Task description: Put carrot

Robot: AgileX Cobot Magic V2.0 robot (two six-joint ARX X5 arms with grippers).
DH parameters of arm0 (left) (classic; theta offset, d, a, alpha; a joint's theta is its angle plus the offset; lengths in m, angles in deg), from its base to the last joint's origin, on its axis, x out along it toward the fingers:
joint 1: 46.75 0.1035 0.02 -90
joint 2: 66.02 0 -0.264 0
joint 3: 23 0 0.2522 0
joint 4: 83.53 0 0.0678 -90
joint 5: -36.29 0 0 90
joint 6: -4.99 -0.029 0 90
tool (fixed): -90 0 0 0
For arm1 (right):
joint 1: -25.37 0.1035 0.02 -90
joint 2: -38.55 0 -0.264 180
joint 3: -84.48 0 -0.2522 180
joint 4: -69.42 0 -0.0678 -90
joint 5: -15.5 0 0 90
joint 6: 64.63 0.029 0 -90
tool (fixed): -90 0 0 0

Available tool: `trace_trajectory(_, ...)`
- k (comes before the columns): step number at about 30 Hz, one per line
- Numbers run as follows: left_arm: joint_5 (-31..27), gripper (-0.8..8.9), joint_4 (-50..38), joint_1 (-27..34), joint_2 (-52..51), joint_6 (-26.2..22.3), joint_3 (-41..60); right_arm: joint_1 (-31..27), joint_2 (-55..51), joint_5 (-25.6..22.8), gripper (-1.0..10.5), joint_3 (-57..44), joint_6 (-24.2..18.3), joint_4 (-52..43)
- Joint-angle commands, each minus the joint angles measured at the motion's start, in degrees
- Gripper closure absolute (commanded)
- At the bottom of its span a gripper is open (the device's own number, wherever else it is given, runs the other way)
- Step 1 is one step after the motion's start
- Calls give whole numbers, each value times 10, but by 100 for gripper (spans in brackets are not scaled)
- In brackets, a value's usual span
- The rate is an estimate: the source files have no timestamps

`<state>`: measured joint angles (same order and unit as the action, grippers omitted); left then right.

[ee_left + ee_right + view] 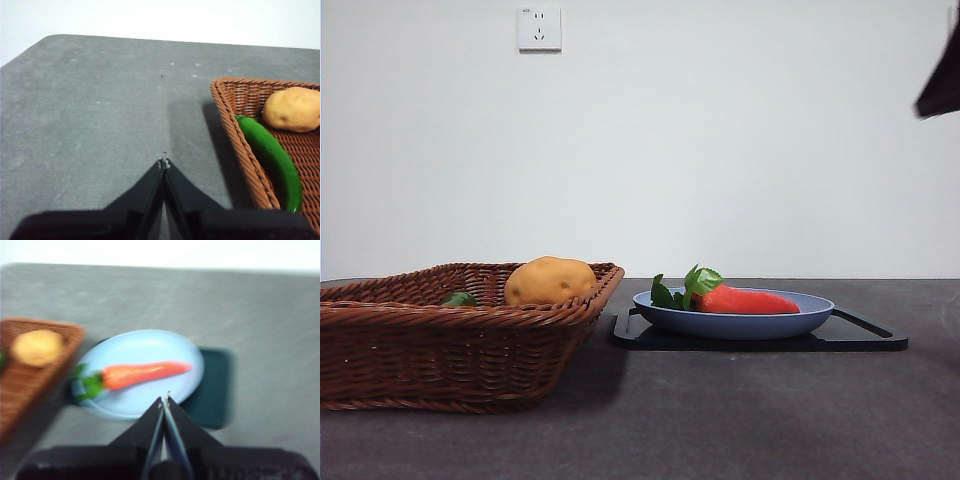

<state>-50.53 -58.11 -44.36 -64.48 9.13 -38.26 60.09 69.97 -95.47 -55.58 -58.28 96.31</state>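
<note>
The carrot (pixel 745 300), red-orange with green leaves at its thick end, lies on a light blue plate (pixel 800 322) on a black tray. It also shows in the right wrist view (pixel 142 373), blurred, on the plate (pixel 145 352). My right gripper (pixel 164 400) is shut and empty, high above the table, short of the plate and to its right, apart from the carrot; in the front view it shows only as a black tip (pixel 942 85) at the top right. My left gripper (pixel 164 163) is shut and empty over bare table beside the basket.
A brown wicker basket (pixel 430 340) stands at the left with a yellow-brown potato (pixel 550 281) and a green pepper (pixel 272 155) in it. The black tray (pixel 865 338) lies under the plate. A grey table (pixel 720 420) runs to a white wall.
</note>
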Motion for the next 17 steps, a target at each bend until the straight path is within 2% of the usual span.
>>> trace_trajectory(1, 1, 805, -1, -1, -2, 3, 5, -43, -64, -4, 943, 1, -51, -8)
trace_trajectory(6, 1, 805, -1, -1, -2, 3, 4, -228, -173, 168, 943, -56, -47, -12)
trace_trajectory(10, 1, 805, -1, -1, -2, 3, 5, -292, -212, 258, 943, -107, -47, -12)
trace_trajectory(17, 1, 805, -1, -1, -2, 3, 5, -310, -259, 269, 943, -190, -47, -18)
